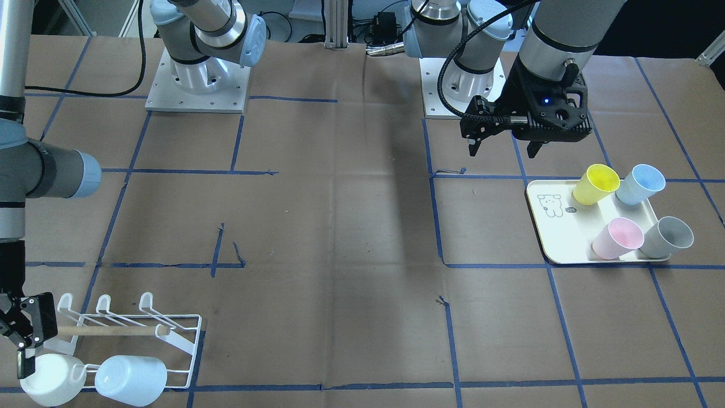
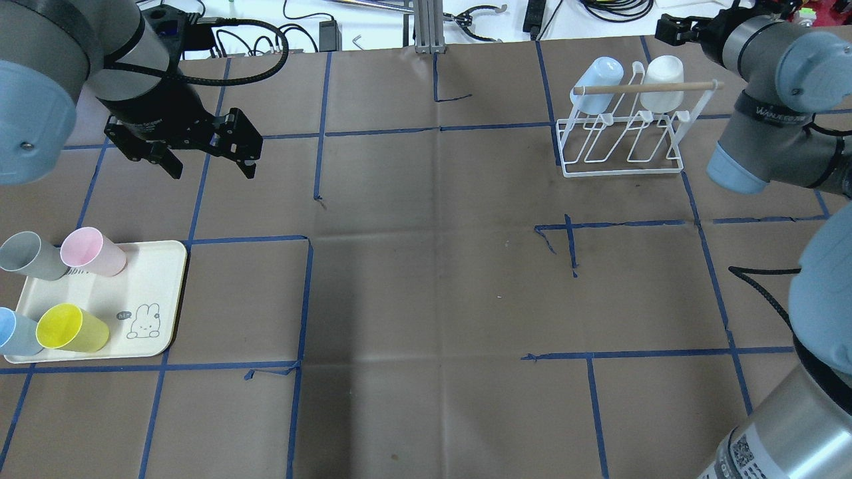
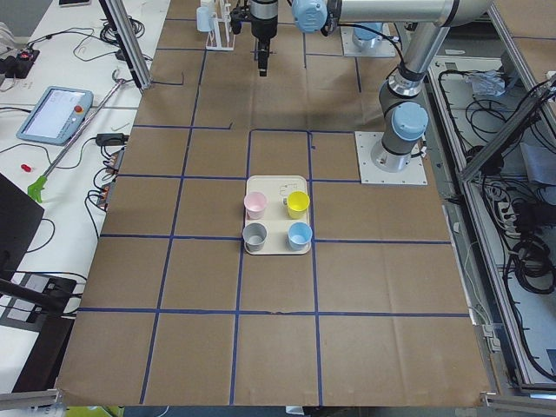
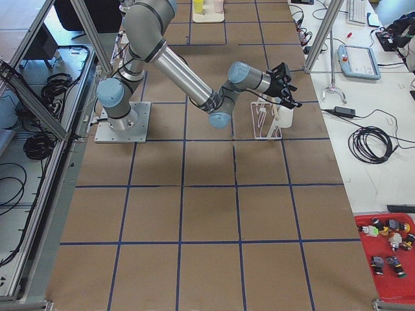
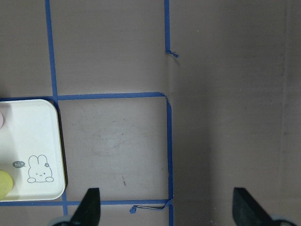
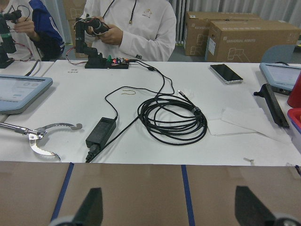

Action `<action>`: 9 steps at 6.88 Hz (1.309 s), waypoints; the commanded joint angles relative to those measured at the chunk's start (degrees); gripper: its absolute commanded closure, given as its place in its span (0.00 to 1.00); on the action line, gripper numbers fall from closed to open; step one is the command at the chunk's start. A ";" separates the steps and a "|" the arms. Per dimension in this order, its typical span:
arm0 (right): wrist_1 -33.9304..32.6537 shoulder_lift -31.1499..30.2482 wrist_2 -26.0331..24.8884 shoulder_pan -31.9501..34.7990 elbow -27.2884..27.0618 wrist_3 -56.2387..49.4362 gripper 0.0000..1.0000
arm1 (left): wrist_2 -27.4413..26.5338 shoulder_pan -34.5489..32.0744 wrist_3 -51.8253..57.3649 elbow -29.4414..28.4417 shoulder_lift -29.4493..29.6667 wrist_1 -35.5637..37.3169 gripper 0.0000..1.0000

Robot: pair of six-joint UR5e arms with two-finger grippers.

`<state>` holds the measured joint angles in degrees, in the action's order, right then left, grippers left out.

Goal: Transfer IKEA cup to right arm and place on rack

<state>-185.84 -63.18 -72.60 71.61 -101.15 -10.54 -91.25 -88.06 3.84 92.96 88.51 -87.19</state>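
Note:
The white wire rack (image 2: 622, 153) with a wooden dowel stands at the far right and also shows in the front-facing view (image 1: 182, 335). A white cup (image 2: 662, 73) and a pale blue cup (image 2: 596, 83) hang on it, mouths down. My right gripper (image 2: 672, 30) is open and empty just beyond the white cup (image 1: 51, 378); its wrist view shows spread fingertips (image 6: 91, 207) with nothing between. My left gripper (image 2: 203, 156) is open and empty, held above the table beyond the tray, its fingertips (image 5: 91, 207) wide apart.
A cream tray (image 2: 156, 293) with a rabbit drawing lies at the near left and holds yellow (image 2: 70, 327), pale blue (image 2: 13, 332), pink (image 2: 93, 251) and grey (image 2: 30, 256) cups. Beyond the table's far edge is a white bench with cables (image 6: 171, 115) and operators.

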 commanded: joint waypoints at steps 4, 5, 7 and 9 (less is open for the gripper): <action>40.13 -10.21 -12.08 10.72 8.48 0.52 0.00 | 0.02 0.26 -0.15 -0.06 -0.09 0.00 0.01; 43.68 -10.30 -14.65 13.79 8.86 3.40 0.00 | 0.02 0.26 -0.33 -0.15 -0.18 0.00 0.01; 62.15 -14.67 -15.29 16.45 9.21 12.51 0.00 | 0.02 0.17 -0.85 -0.06 -0.26 0.00 0.01; 77.92 -18.20 -15.02 17.24 8.69 14.94 0.00 | 2.39 0.26 -1.82 0.12 -0.53 0.00 0.01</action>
<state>-117.79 -79.29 -87.72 88.09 -92.23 2.72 -89.82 -87.83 2.56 93.01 88.07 -87.19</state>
